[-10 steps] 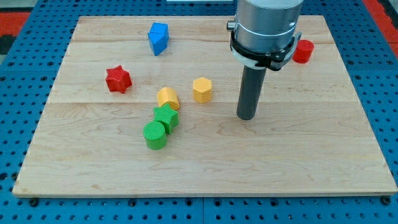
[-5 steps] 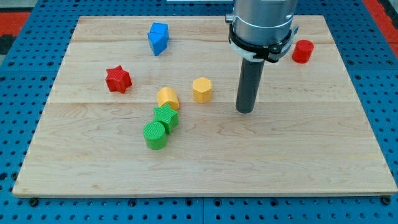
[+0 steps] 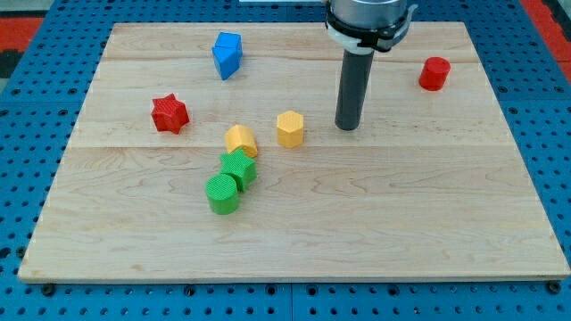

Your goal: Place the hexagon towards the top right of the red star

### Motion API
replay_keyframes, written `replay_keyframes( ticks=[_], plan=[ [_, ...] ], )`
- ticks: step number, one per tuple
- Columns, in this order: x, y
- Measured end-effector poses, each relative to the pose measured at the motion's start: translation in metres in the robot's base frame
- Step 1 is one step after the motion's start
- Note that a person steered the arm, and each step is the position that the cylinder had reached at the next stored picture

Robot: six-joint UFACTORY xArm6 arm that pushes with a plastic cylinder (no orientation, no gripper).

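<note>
Right now, starting from the left of the wooden board [image 3: 500,205], I see the red star [image 3: 169,114] sitting alone on the left side, about midway between the near and far edges. Farther back and to its right are two blue blocks touching, a cube and in front of it an angular, pointed one, close to the far edge.

Toward the middle there is a cluster: the green cylinder [image 3: 222,193] is nearest to me, the green star [image 3: 238,168] touches it just behind and to the right, and a yellow block with a rounded top [image 3: 241,140] sits right behind the green star, touching or almost touching it.

The yellow hexagon [image 3: 290,128] stands just right of that rounded yellow piece, with a small gap between them. It lies well to the right of the red star and slightly nearer to me than the star.

My tip [image 3: 346,127] rests on the board a short way right of the hexagon, not touching it. I have no jaws here, only the rod.

Far right, near the far edge, is the red cylinder [image 3: 434,73], well apart from everything else.
</note>
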State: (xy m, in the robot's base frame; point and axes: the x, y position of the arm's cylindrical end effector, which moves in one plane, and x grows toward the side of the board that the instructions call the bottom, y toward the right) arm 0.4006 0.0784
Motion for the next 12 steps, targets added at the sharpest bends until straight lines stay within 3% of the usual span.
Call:
replay_keyframes(
  ticks=[2,6,8,10,12],
  plan=[
    [0.0,0.0],
    [0.03,-0.077],
    [0.024,-0.134],
    [0.011,-0.152],
    [-0.094,-0.163]
  ],
)
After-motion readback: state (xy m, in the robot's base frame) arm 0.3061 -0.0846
